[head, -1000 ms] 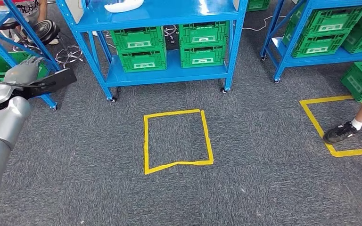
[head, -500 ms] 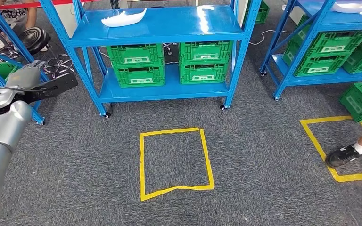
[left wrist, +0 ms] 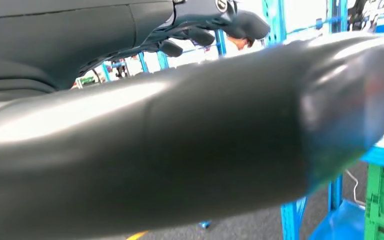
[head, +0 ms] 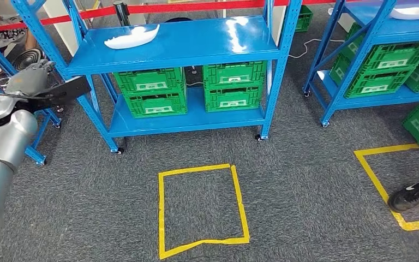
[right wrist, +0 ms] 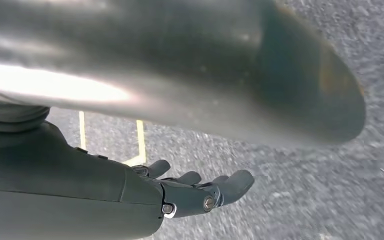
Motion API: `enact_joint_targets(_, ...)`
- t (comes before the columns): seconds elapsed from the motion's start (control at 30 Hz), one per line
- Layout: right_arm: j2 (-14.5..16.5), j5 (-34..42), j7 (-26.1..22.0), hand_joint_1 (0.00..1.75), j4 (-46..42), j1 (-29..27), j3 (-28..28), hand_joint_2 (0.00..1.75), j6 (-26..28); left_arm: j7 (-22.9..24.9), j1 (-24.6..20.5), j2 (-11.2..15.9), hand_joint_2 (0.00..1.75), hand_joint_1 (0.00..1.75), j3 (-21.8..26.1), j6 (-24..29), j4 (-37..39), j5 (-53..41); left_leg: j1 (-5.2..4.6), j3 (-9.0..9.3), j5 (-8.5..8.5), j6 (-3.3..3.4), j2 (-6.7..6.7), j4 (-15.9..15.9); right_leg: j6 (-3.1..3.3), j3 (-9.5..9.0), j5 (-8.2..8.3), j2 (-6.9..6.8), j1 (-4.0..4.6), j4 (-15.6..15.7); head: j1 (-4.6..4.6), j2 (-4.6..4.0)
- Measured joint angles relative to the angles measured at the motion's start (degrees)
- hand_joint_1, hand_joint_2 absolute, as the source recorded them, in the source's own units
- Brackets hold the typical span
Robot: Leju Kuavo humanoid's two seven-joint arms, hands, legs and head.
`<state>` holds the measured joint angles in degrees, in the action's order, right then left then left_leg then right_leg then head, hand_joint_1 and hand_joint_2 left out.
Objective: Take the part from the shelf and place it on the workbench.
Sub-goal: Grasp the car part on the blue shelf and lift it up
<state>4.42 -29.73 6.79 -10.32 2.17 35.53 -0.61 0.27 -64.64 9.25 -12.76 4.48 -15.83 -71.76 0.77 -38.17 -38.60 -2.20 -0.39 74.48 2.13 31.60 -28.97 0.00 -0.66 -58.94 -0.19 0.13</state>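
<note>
White part [head: 131, 37] on the top board of the blue shelf [head: 207, 46], near its back left corner, well short of the right edge. Long and boat-like, lying flat, long axis running roughly along the board's length and rising slightly toward the back at its right end. Untouched.

Left hand [head: 31, 80] raised just outside the shelf's left front post, lower than the part and to its left; fingers extended and apart, grasping nothing. Part therefore ahead and to the right of that hand, across the front left corner of the board. In the wrist view, dark fingers [left wrist: 215, 22] spread, nothing between them.

Right hand [right wrist: 195, 192] hanging over the grey carpet beside a strip of yellow tape [right wrist: 141, 142], fingers loosely extended, unloaded.

Judged: left arm clearly the nearer; reach likely over the board's front edge.
</note>
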Motion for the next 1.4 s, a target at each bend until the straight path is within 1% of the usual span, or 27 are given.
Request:
enact_joint_targets(0.03,0.0,-0.2,0.0,0.00,0.0,-0.2,0.0,0.00,-0.1,0.1,0.3,0.1,0.00,0.00,0.0,0.1,0.1,0.0,-0.01,-1.12,-0.44,0.06,0.05,-1.4,-0.05,-0.77,-0.70,0.11,-0.01,0.0,-0.01,0.00)
enact_joint_targets(0.07,0.0,-0.5,0.0,0.00,0.0,-0.3,0.0,0.00,-0.2,0.0,0.5,0.4,0.00,0.00,0.0,0.3,0.1,0.1,-0.04,-1.64,0.91,0.21,0.08,-4.0,-0.12,-1.59,-1.44,0.20,-0.01,0.0,0.00,0.00)
enact_joint_targets(0.17,0.2,-1.1,-0.1,0.00,0.1,-0.5,0.0,0.00,-0.4,-0.7,1.4,1.8,0.00,0.00,0.2,1.5,0.3,0.8,-0.56,-1.65,12.98,0.88,0.29,-13.5,-0.81,-3.80,-3.72,0.68,-0.05,0.3,-0.08,0.00)
enact_joint_targets(0.2,0.2,-1.3,-0.1,0.00,0.1,-0.5,0.0,0.00,-0.4,-1.0,1.9,2.3,0.00,0.00,0.2,2.0,0.3,1.1,-0.79,-1.34,15.66,1.14,0.34,-15.1,-1.21,-4.58,-4.21,0.84,-0.06,0.5,-0.20,0.00)
enact_joint_targets(0.23,0.2,-1.4,-0.2,0.00,0.1,-0.5,0.0,0.00,-0.4,-1.4,2.4,2.7,0.00,0.00,0.3,2.5,0.3,1.3,-0.96,-0.89,16.32,1.41,0.31,-15.7,-1.65,-5.29,-4.24,0.95,-0.04,0.6,-0.32,0.00)
enact_joint_targets(0.3,0.1,-1.6,-0.2,0.00,0.1,-0.4,0.0,0.00,-0.6,-2.0,3.3,3.2,0.00,0.00,0.4,3.4,0.1,1.5,-0.78,0.91,15.58,2.19,0.11,-16.5,-2.37,-4.88,-2.93,0.88,0.01,-1.3,-0.47,0.00)
enact_joint_targets(0.37,-0.1,-1.7,-0.2,0.00,0.1,-0.4,0.0,0.00,-0.9,-2.5,3.9,3.5,0.00,0.00,0.6,4.0,-0.1,1.7,-0.57,2.85,14.69,2.79,-0.07,-17.2,-2.74,-1.01,-1.06,0.61,0.04,-7.3,-0.29,0.00)
enact_joint_targets(0.4,-0.1,-1.7,-0.2,0.00,0.1,-0.4,0.0,0.00,-1.1,-2.6,4.2,3.6,0.00,0.00,0.7,4.1,-0.1,1.7,-0.59,3.74,14.03,2.98,-0.13,-17.5,-2.81,1.73,-1.18,0.47,0.03,-10.7,-0.20,0.00)
enact_joint_targets(0.43,-0.1,-1.7,-0.2,0.00,0.1,-0.4,0.0,0.00,-1.2,-2.7,4.6,3.6,0.00,0.00,0.8,4.2,-0.1,1.8,-0.62,4.68,13.25,3.14,-0.18,-17.6,-2.88,4.49,-2.50,0.41,0.07,-13.5,-0.16,0.00)
enact_joint_targets(0.5,-0.1,-1.7,-0.2,0.00,0.1,-0.6,0.0,0.00,-1.2,-2.8,5.5,3.6,0.00,0.00,0.8,4.2,-0.1,1.8,-0.71,6.83,11.43,3.21,-0.46,-17.8,-2.88,8.64,-7.32,0.39,0.20,-15.3,-0.08,0.00)
enact_joint_targets(0.53,-0.1,-1.7,-0.3,0.00,0.1,-0.8,0.0,0.00,-1.2,-2.8,5.8,3.5,0.00,0.00,0.8,4.2,-0.1,1.8,-0.76,8.11,10.40,3.18,-0.62,-17.8,-2.78,9.83,-8.98,0.39,0.29,-14.3,-0.04,0.00)
enact_joint_targets(0.57,-0.1,-1.7,-0.3,0.00,0.1,-0.9,0.0,0.00,-1.2,-2.8,6.1,3.5,0.00,0.00,0.8,4.2,-0.1,1.8,-0.83,9.50,9.30,3.12,-0.73,-17.8,-2.58,10.48,-8.82,0.39,0.38,-11.9,0.03,0.00)
enact_joint_targets(0.6,-0.2,-1.7,-0.3,0.00,0.1,-1.0,0.0,0.00,-1.2,-2.9,6.3,3.4,0.00,0.00,0.8,4.2,-0.1,1.8,-0.92,10.84,8.14,3.06,-0.77,-17.8,-2.26,10.75,-6.12,0.39,0.53,-8.7,0.07,0.00)
enact_joint_targets(0.67,-0.2,-1.7,-0.4,0.00,0.1,-1.3,0.0,0.00,-1.2,-3.0,6.7,3.4,0.00,0.00,0.8,4.2,0.0,1.8,-1.19,13.03,5.71,2.78,-0.91,-17.6,-1.61,10.69,3.26,0.51,0.96,-2.5,0.06,0.00)
enact_joint_targets(0.7,-0.2,-1.7,-0.4,0.00,0.1,-1.4,0.0,0.00,-1.2,-3.1,6.9,3.3,0.00,0.00,0.8,4.2,-0.1,1.8,-1.25,13.85,4.55,2.55,-1.04,-17.7,-1.37,10.37,6.67,0.58,1.16,-1.0,0.03,0.00)
enact_joint_targets(0.73,-0.2,-1.7,-0.5,0.00,0.1,-1.5,0.0,0.00,-1.2,-3.2,7.0,3.3,0.00,0.00,0.8,4.2,-0.2,1.8,-1.30,14.63,3.88,2.19,-1.22,-17.4,-1.14,9.94,8.09,0.62,1.28,-0.4,0.02,0.00)
enact_joint_targets(0.77,-0.2,-1.7,-0.5,0.00,0.1,-1.3,0.0,0.00,-1.2,-3.3,6.8,3.3,0.00,0.00,0.8,4.2,-0.4,1.8,-1.28,14.96,3.79,1.81,-1.37,-16.9,-0.85,9.17,7.69,0.62,1.27,-0.6,0.07,0.00)
enact_joint_targets(0.83,-0.2,-1.7,-0.7,0.00,0.1,-1.0,0.0,0.00,-1.2,-3.4,6.6,3.5,0.00,0.00,0.9,4.2,-0.8,1.8,-1.17,13.38,5.76,1.03,-1.07,-12.4,-0.10,7.69,6.52,0.56,1.06,-0.3,0.07,0.00)
enact_joint_targets(0.9,-0.3,-1.7,-0.9,0.00,0.1,-0.8,0.0,0.00,-1.2,-3.6,6.6,3.8,0.00,0.00,0.9,4.1,-0.9,1.7,-0.99,8.17,6.83,0.27,-0.48,-4.9,0.42,5.83,5.08,0.57,0.76,0.0,-0.04,0.00)
enact_joint_targets(0.97,-0.3,-1.8,-1.0,0.00,0.1,-0.8,0.0,0.00,-1.1,-4.0,6.9,4.0,0.00,0.00,0.9,3.8,-0.8,1.8,-0.72,2.78,3.09,-0.12,-0.21,0.1,0.50,3.62,3.22,0.63,0.54,0.2,-0.08,0.00)
enact_joint_targets(1.03,-0.2,-2.1,-0.9,0.00,0.1,-1.0,0.0,0.00,-1.1,-4.5,7.2,4.2,0.00,0.00,0.9,3.7,-0.8,1.8,-0.54,-0.54,-1.74,-0.17,-0.08,-0.2,0.37,1.10,1.17,0.76,0.32,0.3,-0.09,0.00)
enact_joint_targets(1.07,-0.1,-2.2,-0.9,0.00,0.1,-1.1,0.0,0.00,-1.1,-4.8,7.2,4.2,0.00,0.00,0.9,3.6,-0.7,1.9,-0.52,-1.39,-2.01,-0.22,0.00,-2.2,0.25,-0.26,0.08,0.82,0.18,0.3,-0.09,0.00)
enact_joint_targets(1.1,0.0,-2.2,-0.9,0.00,0.1,-1.1,0.0,0.00,-1.1,-5.2,7.2,4.2,0.00,0.00,0.9,3.5,-0.7,2.1,-0.51,-1.81,0.17,-0.23,0.11,-5.2,0.07,-1.54,-0.99,0.87,0.05,0.3,-0.10,0.00)
enact_joint_targets(1.2,0.2,-2.3,-1.0,0.00,0.2,-1.1,0.0,0.00,-1.1,-7.4,7.2,3.9,0.00,0.00,1.0,2.0,-0.3,3.8,-0.63,-2.23,14.62,0.21,0.59,-14.4,-0.94,-4.06,-3.74,1.15,-0.04,0.6,-0.28,0.00)
enact_joint_targets(1.23,0.2,-2.3,-1.0,0.00,0.3,-1.1,0.0,0.00,-1.1,-8.2,7.2,3.8,0.00,0.00,1.1,1.5,-0.3,4.7,-0.67,-2.18,17.33,0.55,0.63,-15.8,-1.35,-4.62,-4.22,1.22,0.05,0.6,-0.32,0.00)
enact_joint_targets(1.33,0.1,-2.6,-1.1,0.00,0.3,-0.7,0.0,0.00,-1.2,-9.9,6.9,3.2,0.00,0.00,1.2,0.8,-0.9,6.3,-0.45,-0.76,17.29,1.72,0.42,-16.7,-2.31,-3.51,-2.57,1.03,0.27,-2.5,-0.12,0.00)
enact_joint_targets(1.4,0.0,-2.7,-1.1,0.00,0.3,-0.6,0.0,0.00,-1.3,-10.3,6.7,2.9,0.00,0.00,1.4,0.7,-1.0,6.6,-0.32,0.85,16.31,2.31,0.35,-17.2,-2.61,1.19,-1.09,0.70,0.27,-9.2,0.07,0.00)
